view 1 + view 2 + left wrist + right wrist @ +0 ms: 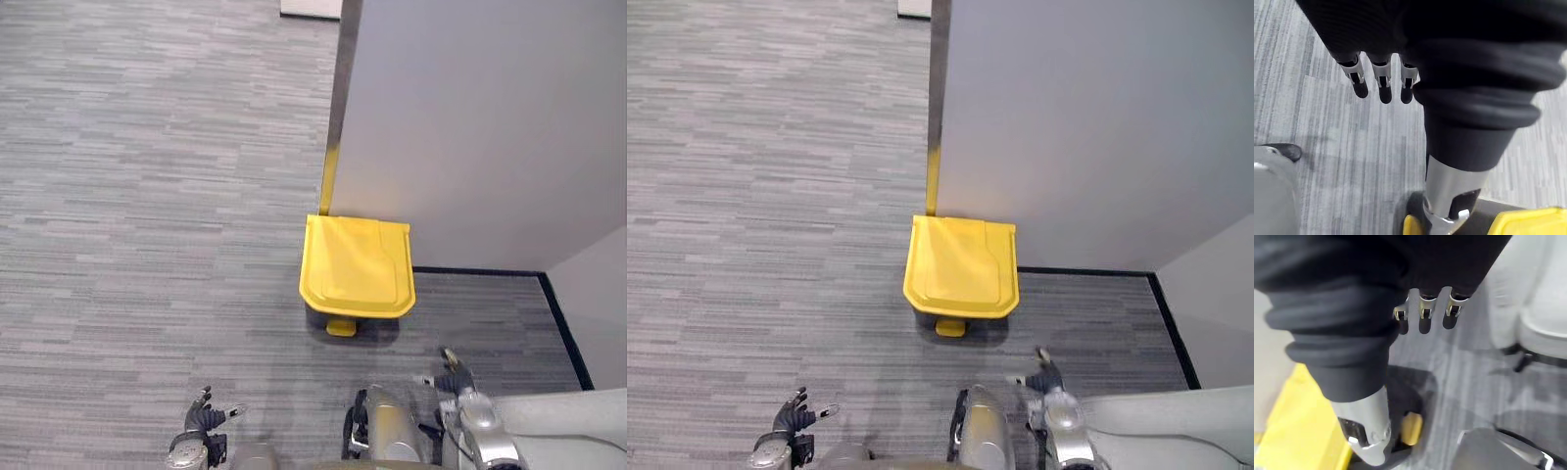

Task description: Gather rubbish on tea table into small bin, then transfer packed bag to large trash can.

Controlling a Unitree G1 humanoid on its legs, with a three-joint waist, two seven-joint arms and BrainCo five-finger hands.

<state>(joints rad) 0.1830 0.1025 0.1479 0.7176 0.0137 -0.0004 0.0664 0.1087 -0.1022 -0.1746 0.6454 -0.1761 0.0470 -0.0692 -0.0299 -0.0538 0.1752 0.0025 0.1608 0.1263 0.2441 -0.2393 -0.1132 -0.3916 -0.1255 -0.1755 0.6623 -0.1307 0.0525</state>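
Trash can [357, 266] with closed yellow lid, standing on grey carpet [127, 196], its back against the grey partition wall [470, 127]; you see its yellow pedal [341, 327] at the front, facing the robot. Left hand [201, 416] hangs low, well apart from the can, its fingers [1385, 90] straight and loosely spread above the carpet. Right hand [456, 377] hangs nearer the can's front, not touching it, its fingers [1423, 320] likewise relaxed and straight.
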